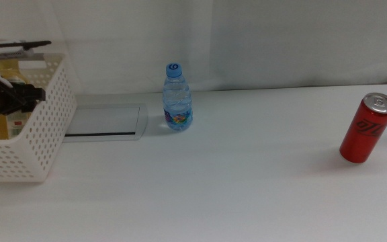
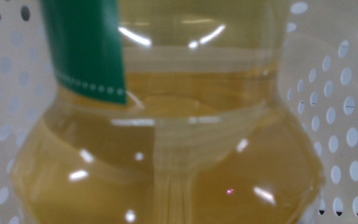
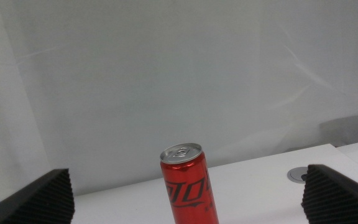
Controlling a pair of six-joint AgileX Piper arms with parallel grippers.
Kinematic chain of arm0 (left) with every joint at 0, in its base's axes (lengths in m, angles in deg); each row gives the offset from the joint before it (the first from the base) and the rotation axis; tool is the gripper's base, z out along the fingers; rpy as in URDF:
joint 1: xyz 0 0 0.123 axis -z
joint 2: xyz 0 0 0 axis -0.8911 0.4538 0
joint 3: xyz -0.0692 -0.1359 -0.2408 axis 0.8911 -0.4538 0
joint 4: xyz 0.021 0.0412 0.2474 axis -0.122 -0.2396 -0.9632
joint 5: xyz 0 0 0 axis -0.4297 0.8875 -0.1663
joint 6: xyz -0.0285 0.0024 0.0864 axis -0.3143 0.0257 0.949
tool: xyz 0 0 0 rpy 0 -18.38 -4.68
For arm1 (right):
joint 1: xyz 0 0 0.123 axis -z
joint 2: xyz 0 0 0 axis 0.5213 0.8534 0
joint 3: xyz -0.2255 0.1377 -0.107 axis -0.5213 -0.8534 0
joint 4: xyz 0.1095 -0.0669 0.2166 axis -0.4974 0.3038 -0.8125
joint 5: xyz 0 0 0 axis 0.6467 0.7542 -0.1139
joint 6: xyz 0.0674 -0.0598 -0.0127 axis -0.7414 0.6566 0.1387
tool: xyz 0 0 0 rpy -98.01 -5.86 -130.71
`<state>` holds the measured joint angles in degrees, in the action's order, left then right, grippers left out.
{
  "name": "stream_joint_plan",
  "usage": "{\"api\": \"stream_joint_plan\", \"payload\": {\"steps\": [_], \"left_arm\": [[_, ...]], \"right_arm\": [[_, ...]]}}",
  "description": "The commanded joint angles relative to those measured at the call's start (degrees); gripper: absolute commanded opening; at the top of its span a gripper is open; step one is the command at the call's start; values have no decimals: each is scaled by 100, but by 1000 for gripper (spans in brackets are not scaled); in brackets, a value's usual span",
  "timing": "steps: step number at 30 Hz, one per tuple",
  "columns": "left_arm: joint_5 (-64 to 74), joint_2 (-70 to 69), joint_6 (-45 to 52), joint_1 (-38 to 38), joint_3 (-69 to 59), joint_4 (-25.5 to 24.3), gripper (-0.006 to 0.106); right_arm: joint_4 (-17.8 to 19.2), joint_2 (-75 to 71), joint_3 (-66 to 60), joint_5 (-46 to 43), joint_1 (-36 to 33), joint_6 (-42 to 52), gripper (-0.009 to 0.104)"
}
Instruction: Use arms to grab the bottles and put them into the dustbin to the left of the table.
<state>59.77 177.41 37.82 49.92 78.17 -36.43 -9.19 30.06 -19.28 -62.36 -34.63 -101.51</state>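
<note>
Pressed right up against my left wrist camera is the juice bottle (image 2: 166, 143) — smooth clear plastic, bulging and rounded, full of amber-yellow liquid, with glossy highlights and a moulded ridge ringing its waist. One corner of its green label (image 2: 86, 50), edged with a row of small white dots, hangs over the shoulder. Behind it on both sides I see the white perforated wall of the dustbin (image 2: 347, 106), dotted with oval holes. My own left fingers do not show in that view, so I cannot tell how far apart they are or whether they hold the bottle.

From the middle view my left gripper (image 1: 5, 97) is a dark shape reaching into the dustbin (image 1: 39, 141), a white rectangular plastic basket with a grid of holes, sitting at the left end of the table (image 1: 213, 188). Just beside the basket lies the grey inset panel (image 1: 106, 121), flat and rectangular with rounded corners.

My right gripper (image 3: 188, 202) has its two dark, rough-textured fingers (image 3: 33, 199) spread wide with nothing between them. Beyond them stands the red soda can (image 3: 188, 183), a slim upright cylinder with a silver top and pull tab; it stands at the right end of the matte white table (image 3: 253, 186).

Farther back, near the panel — the water bottle (image 1: 177, 97), small, clear, ribbed, blue-capped, upright.
</note>
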Motion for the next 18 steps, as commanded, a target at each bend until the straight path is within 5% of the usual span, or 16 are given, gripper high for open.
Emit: {"api": "stream_joint_plan", "payload": {"steps": [1, 4, 5, 6, 7, 18], "left_arm": [[-256, -72, 8, -11, 110, 7, -3], [-256, -58, 8, -11, 110, 7, -2], [-256, -58, 8, -11, 110, 7, 17], [-361, -58, 8, -11, 110, 7, 87], [-394, -58, -2, -11, 110, 7, 93], [-634, -663, -133, -11, 110, 28, 93]], "right_arm": [[66, -191, -238, -54, 31, 19, 103], [66, -191, -238, -54, 31, 19, 103], [66, -191, -238, -54, 31, 19, 103], [66, -191, -238, -54, 31, 19, 103], [66, -191, -238, -87, 31, 19, 103], [66, -191, -238, -97, 31, 19, 103]]}}
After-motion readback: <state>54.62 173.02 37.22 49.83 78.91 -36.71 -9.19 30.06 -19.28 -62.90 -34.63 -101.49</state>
